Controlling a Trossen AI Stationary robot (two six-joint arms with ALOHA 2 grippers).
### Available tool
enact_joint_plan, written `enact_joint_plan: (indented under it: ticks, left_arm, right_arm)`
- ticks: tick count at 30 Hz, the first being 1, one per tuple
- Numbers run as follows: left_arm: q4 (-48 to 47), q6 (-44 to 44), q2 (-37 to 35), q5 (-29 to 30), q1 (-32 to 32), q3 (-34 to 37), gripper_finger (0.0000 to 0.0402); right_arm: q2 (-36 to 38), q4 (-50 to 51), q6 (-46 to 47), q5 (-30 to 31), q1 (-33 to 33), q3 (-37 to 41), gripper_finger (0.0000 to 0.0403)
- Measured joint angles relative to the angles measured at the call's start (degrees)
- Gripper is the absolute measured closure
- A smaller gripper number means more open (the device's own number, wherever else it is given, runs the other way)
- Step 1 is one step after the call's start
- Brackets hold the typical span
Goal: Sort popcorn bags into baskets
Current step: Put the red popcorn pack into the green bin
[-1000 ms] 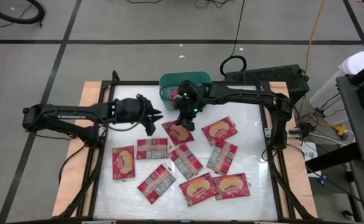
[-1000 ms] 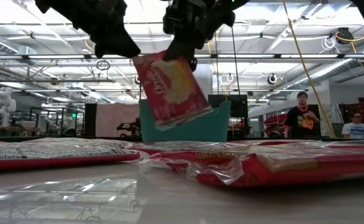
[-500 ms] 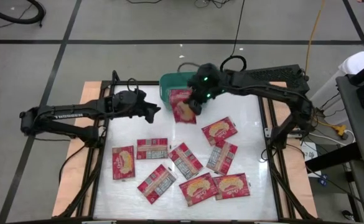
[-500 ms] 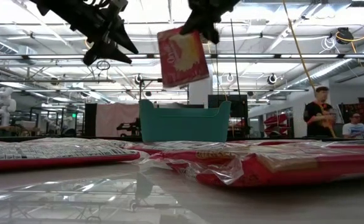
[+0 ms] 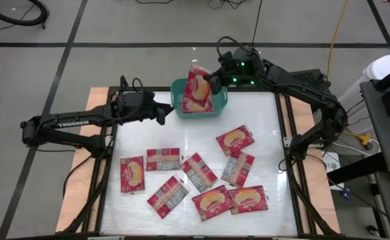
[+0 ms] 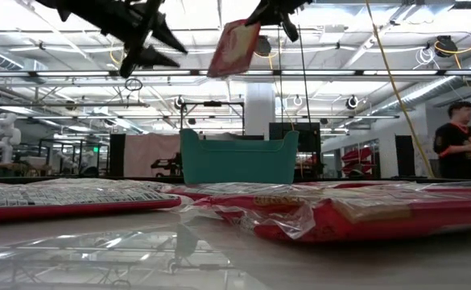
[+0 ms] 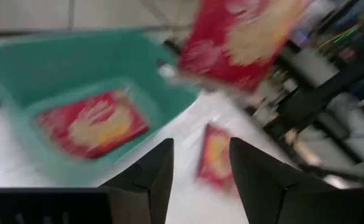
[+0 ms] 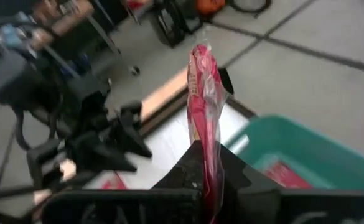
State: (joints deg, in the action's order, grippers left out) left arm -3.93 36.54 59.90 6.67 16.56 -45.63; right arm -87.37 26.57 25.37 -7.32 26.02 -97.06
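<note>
Packets on the worktop (image 5: pixel 268 143): eight red popcorn bags (image 5: pixel 198 172) lie flat in a loose cluster, some with the popcorn picture up, some with the grey printed panel up.
Packet in the tub: one further popcorn bag (image 7: pixel 93 123) lies picture-side up on the floor of the basket (image 5: pixel 219 105), seen clearly only from the left wrist.
Packet in the air: one held bag (image 5: pixel 196 90), making ten in all.
Tubs: a single teal basket at the far edge of the worktop, between the two arms.
Right claw (image 5: pixel 215 81): pinched tight on one edge of the held bag, which hangs above the basket, well clear of its rim in the low view.
Right wrist view: shows the held bag edge-on between the dark fingers (image 8: pixel 191 163), with the teal tub below and the other arm beyond.
Left claw (image 5: pixel 163 113): jaws partly apart and empty, hovering just beside the basket's left end, pointing toward it.
Low view only: a person (image 6: pixel 457 137) stands in the room behind, at the right.
High view only: the full spread of the eight loose packets.
</note>
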Motion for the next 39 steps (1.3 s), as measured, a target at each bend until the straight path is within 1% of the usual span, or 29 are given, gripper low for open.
enact_joint_plan:
  ticks: [4,7,11,13,16,19,24,27,31,33,35,39]
  left_arm:
    - [8.8,1.3,0.0,-0.4,1.2,0.0,0.0241]
    - [15.8,1.8,0.0,-0.7,2.7,0.0,0.0225]
    - [22.3,1.9,0.0,-0.8,5.5,0.0,0.0177]
    - [22.8,2.4,0.0,-0.8,7.0,0.0,0.0148]
    - [23.4,4.2,0.0,-1.9,9.1,0.0,0.0111]
    - [24.4,4.8,0.3,-2.8,10.6,0.0,0.009]
    - [24.6,4.8,0.9,-3.8,12.6,0.0,0.0087]
    - [25.5,4.4,1.6,-4.1,13.5,0.0,0.0101]
    - [25.8,4.4,2.1,-5.1,15.2,0.0,0.0123]
    - [25.6,5.9,2.8,-5.6,16.3,-0.1,0.0127]
    - [25.8,7.3,3.9,-6.2,17.4,0.0,0.0121]
    - [33.6,7.5,7.7,-11.1,19.1,0.0,0.0092]
  right_arm:
    - [-0.5,-5.6,1.2,0.5,0.6,0.2,0.0403]
    - [-0.5,-10.7,2.3,1.7,0.7,2.1,0.0403]
    - [0.2,-18.1,6.7,1.1,1.8,6.7,0.0403]
    - [0.3,-24.3,9.7,0.7,2.5,9.8,0.0403]
    - [0.7,-35.2,13.3,-3.4,3.8,15.0,0.0403]
    - [0.9,-45.6,17.5,-5.1,4.7,20.0,0.0403]
    - [0.8,-60.8,23.3,-6.2,5.3,27.2,0.0403]
    - [0.9,-68.2,26.7,-6.2,6.2,30.6,0.0403]
    - [0.8,-75.1,31.4,-6.1,8.0,33.3,0.0403]
    - [0.8,-76.9,32.8,-6.0,8.7,33.7,0.0403]
    - [0.8,-76.9,34.0,-6.0,9.0,33.7,0.0403]
    - [0.8,-76.2,35.0,-6.1,8.9,33.7,0.0403]
